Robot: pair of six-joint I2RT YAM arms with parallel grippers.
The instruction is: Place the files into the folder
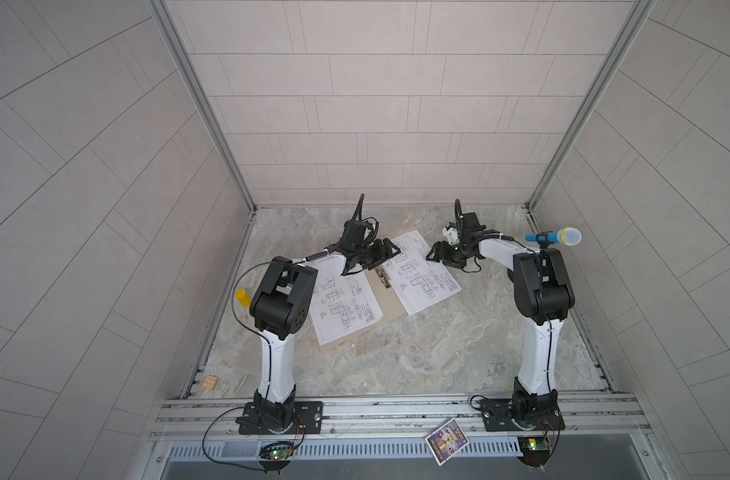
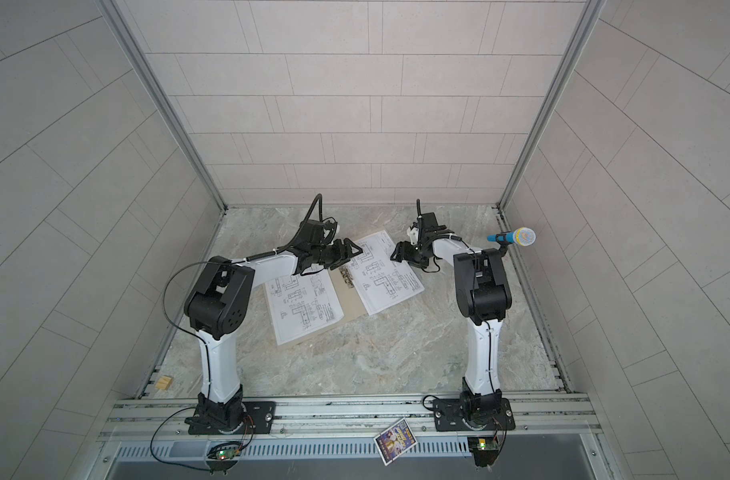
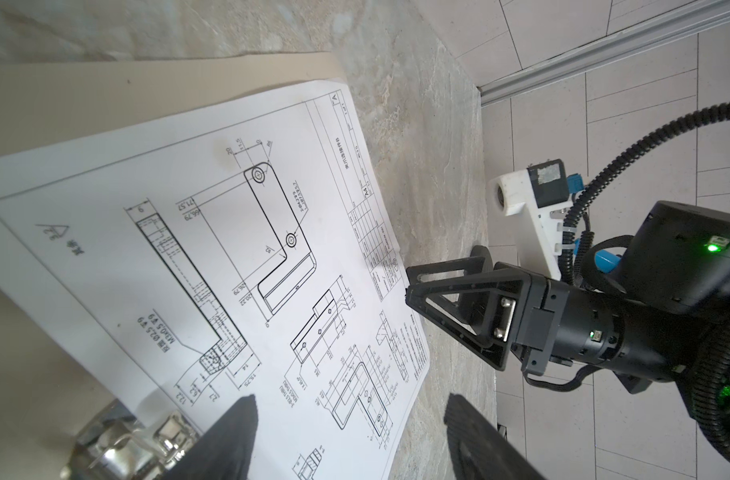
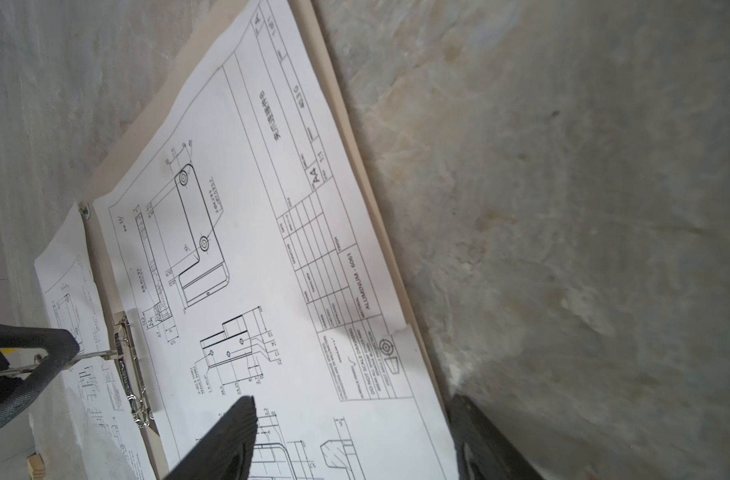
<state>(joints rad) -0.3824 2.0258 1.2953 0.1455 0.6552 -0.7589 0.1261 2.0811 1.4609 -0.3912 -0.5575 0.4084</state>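
Folder (image 1: 392, 311) lies open on bench (image 1: 396, 365), left sheet (image 1: 346, 309) and right sheet (image 1: 423, 278) on its leaves. Left pincer (image 1: 392, 251) spread beside metal clip (image 1: 381, 277); right pincer (image 1: 432, 254) spread over right sheet's outer edge.

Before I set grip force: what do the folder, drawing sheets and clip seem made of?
Folder: probably cardboard, matte tan, lying flat. Drawing sheets: thin matte white paper, printed black lines. Clip: polished metal, judging by bright mirror-like glints.
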